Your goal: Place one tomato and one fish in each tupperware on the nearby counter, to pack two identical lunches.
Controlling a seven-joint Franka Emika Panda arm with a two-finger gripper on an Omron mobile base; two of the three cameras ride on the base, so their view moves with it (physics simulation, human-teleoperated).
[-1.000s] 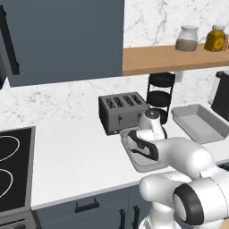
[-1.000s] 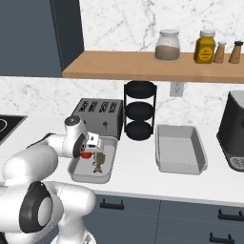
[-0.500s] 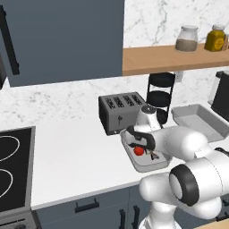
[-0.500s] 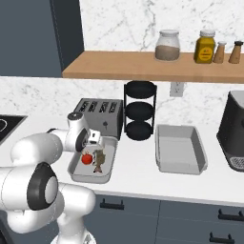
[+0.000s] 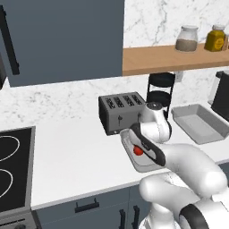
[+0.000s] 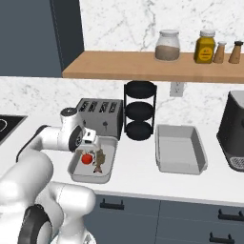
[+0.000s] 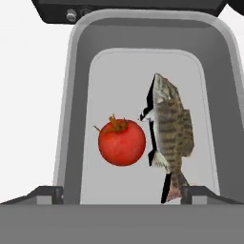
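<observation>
White counter [image 6: 133, 167] carries a tupperware [image 7: 71, 109] holding tomato [image 7: 121, 142] beside fish [image 7: 170, 131]; hand [image 7: 122, 193] spread wide, empty.

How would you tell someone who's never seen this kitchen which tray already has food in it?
Find the dark slotted toaster at the back of the white counter. Directly in front of it lies a shallow light grey tray, under the robot's gripper. Unlike the matching tray to its right, which is bare, it holds a red tomato beside a mottled brown fish.
</observation>
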